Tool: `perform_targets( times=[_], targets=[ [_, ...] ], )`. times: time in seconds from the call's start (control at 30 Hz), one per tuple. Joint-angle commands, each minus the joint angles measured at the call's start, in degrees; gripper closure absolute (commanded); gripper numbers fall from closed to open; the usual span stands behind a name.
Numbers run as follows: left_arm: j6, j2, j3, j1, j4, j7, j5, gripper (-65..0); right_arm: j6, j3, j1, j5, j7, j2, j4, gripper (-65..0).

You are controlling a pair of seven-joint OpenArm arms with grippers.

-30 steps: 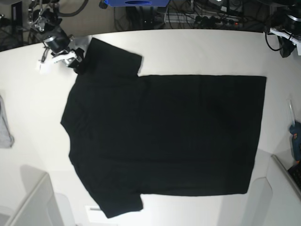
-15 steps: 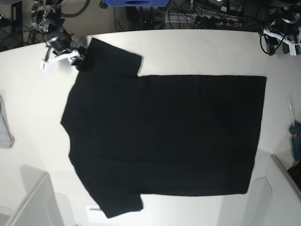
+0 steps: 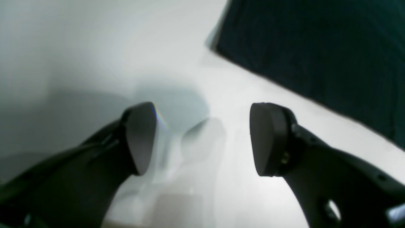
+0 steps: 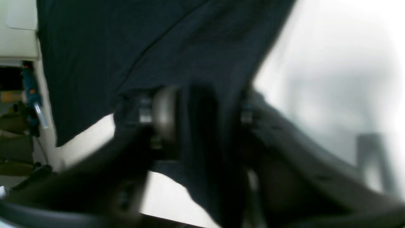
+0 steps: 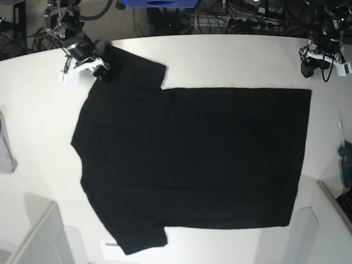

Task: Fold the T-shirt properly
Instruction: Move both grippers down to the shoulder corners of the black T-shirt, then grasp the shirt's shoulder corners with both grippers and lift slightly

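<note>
The black T-shirt (image 5: 192, 159) lies spread flat on the white table (image 5: 231, 60), plain side up, collar to the left and hem to the right. My right gripper (image 5: 93, 63) is at the far-left sleeve. In the right wrist view a fold of the T-shirt (image 4: 158, 38) runs between the fingers of the right gripper (image 4: 204, 114), which is closing on it. My left gripper (image 5: 316, 60) hovers past the far hem corner. In the left wrist view the left gripper (image 3: 202, 139) is open over bare table, with the T-shirt (image 3: 316, 47) corner beyond it.
A small grey cloth (image 5: 4, 148) lies at the table's left edge. A teal tool (image 5: 345, 162) rests at the right edge. White bins stand at the near left (image 5: 38, 236) and near right (image 5: 330, 220). Cables crowd the floor behind the table.
The right gripper shifted a little right onto the sleeve and is closing on the cloth. The left arm came down from the far right corner toward the hem, its jaws opened.
</note>
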Motion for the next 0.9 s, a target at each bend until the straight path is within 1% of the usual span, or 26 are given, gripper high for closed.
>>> perform_targets(
  times=[0.0, 0.03, 0.17, 0.23, 0.27, 0.37, 0.4, 0.87],
  targets=[
    [-0.04, -0.98, -0.32, -0.59, 0.11, -0.85, -0.79, -43.9, -1.5, 0.06, -0.27, -1.62, -2.13, 0.25, -0.13, -8.0],
    [-0.04, -0.98, -0.32, -1.38, -0.6, -0.85, -0.79, -43.8, -1.5, -0.03, -0.09, -1.62, -2.21, 0.25, -0.13, 0.0],
    [0.05, -0.98, -0.14, -3.93, -3.59, -0.85, -0.79, -41.0, -1.5, 0.06, 0.0, -1.53, -2.48, 0.25, -0.13, 0.0],
    [0.23, -1.24, 1.7, -4.98, -5.52, -0.85, -0.79, -40.0, -1.5, -0.21, 0.0, -1.53, -2.57, 0.25, -0.13, 0.0],
    [1.1, -1.24, 2.76, -5.07, -6.4, -0.85, -0.79, -39.7, -1.5, -0.3, 0.0, -1.53, -2.57, 0.25, -0.13, 0.0],
    [6.29, -1.33, 4.96, -7.01, -8.25, -1.2, -0.79, -39.7, -1.5, -0.3, -0.09, -1.53, -2.57, 0.25, -0.13, 0.0],
    [7.08, -1.33, 5.22, -7.62, -9.13, -1.2, -0.79, -39.7, -1.5, -0.3, -0.09, -1.53, -2.57, 0.25, -0.13, 0.0],
    [7.61, -1.07, 5.31, -13.16, -16.6, -0.85, -0.79, -39.3, -1.5, 0.06, -0.35, -1.53, -2.57, 0.25, -0.13, 0.0]
  ],
)
